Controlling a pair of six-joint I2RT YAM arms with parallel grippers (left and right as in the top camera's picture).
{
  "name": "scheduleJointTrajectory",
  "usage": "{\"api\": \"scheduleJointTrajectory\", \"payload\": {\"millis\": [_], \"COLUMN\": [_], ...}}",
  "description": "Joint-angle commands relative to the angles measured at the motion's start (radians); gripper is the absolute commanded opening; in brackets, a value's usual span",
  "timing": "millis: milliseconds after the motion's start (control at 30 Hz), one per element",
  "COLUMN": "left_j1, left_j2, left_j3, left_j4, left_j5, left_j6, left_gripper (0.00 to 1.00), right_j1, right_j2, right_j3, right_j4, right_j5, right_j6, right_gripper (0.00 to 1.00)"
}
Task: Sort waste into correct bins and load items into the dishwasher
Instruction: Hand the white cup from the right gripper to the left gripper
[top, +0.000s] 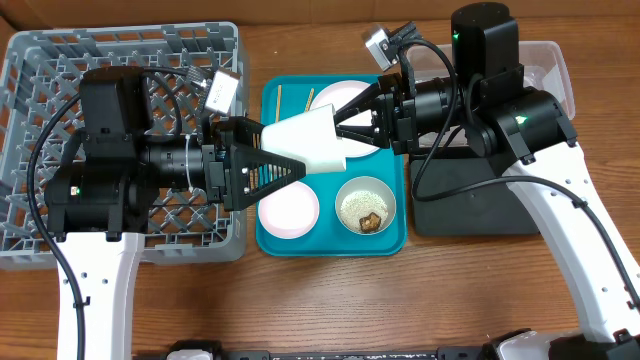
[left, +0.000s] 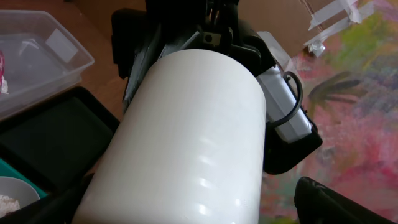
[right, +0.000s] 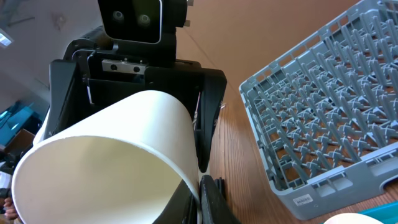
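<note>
The small white cup (top: 308, 140) hangs on its side above the teal serving tray (top: 398, 238), mouth toward 3 o'clock. This looks like a handover, so that the nearer arm can load it. The right gripper (top: 342, 125) has its jaws narrowed on the cup's rim. The left gripper (top: 285, 150) sets its jaws wide astride the base, but I cannot tell whether they press. The large grey lattice dish rack (top: 60, 60) lies at 9 o'clock, open-topped, and its near wall is the edge to clear.

Looks like a robotics lab: cabled robot arms (top: 105, 190) at a wooden table (top: 330, 300) bearing a dish rack (top: 40, 70).
</note>
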Motion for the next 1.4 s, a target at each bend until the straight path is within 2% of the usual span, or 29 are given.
{"api": "scheduleJointTrajectory", "payload": {"millis": [0,233,267,333,400,533,700,767,800,833,900,967,1033,1167,1300,1367], "left_j1": [0.002,0.002,0.002,0.002,0.002,0.008,0.008,0.008,0.008,0.008,0.008,0.008,0.013,0.056,0.153,0.213], "left_j2": [-0.002,-0.002,-0.002,-0.002,-0.002,-0.002,-0.002,-0.002,-0.002,-0.002,-0.002,-0.003,-0.003,-0.014,-0.034,-0.041], "left_j3": [0.017,0.017,0.017,0.017,0.017,0.017,0.017,0.017,0.017,0.017,0.017,0.017,0.017,0.018,0.018,0.018], "left_j4": [0.005,0.009,0.012,0.022,0.032,0.043,0.042,0.042,0.042,0.042,0.042,0.035,0.018,-0.086,-0.219,-0.286], "left_j5": [0.026,0.026,0.026,0.026,0.025,0.023,0.023,0.023,0.023,0.021,-0.007,-0.097,-0.186,-0.449,-0.736,-0.875], "left_j6": [0.017,0.02,0.02,0.02,0.02,0.019,0.019,0.019,0.019,0.02,0.019,0.016,0.008,0.008,-0.003,-0.045], "left_gripper": [0.96,0.86,0.86,0.94,0.94,0.79,0.77,0.72,0.72,0.72,0.68,0.67,0.68,0.69,0.7,0.65], "right_j1": [-0.001,-0.001,-0.001,-0.001,-0.001,-0.001,-0.001,-0.001,-0.001,-0.001,-0.001,-0.007,-0.018,-0.05,-0.048,-0.038], "right_j2": [-0.003,-0.003,-0.003,-0.003,-0.003,-0.003,-0.003,-0.003,-0.003,-0.003,-0.003,-0.007,-0.017,-0.054,-0.076,-0.073], "right_j3": [0.006,0.006,0.006,0.006,0.006,0.006,0.006,0.006,0.006,0.006,0.006,0.006,0.006,0.006,0.006,0.006], "right_j4": [0.011,0.009,0.005,-0.005,-0.005,-0.005,-0.001,-0.001,-0.001,-0.001,-0.002,-0.002,-0.005,-0.051,-0.194,-0.278], "right_j5": [-0.023,-0.023,-0.023,-0.023,-0.023,-0.023,-0.023,-0.023,-0.023,-0.023,-0.02,-0.014,0.039,0.274,0.548,0.65], "right_j6": [0.0,0.0,0.0,0.0,0.0,0.0,0.0,0.0,0.0,0.0,0.001,0.002,0.01,0.06,0.083,0.083], "right_gripper": [0.04,0.04,0.04,0.04,0.04,0.04,0.04,0.04,0.16,0.33,0.48,0.59,0.66,0.7,0.71,0.7]}}
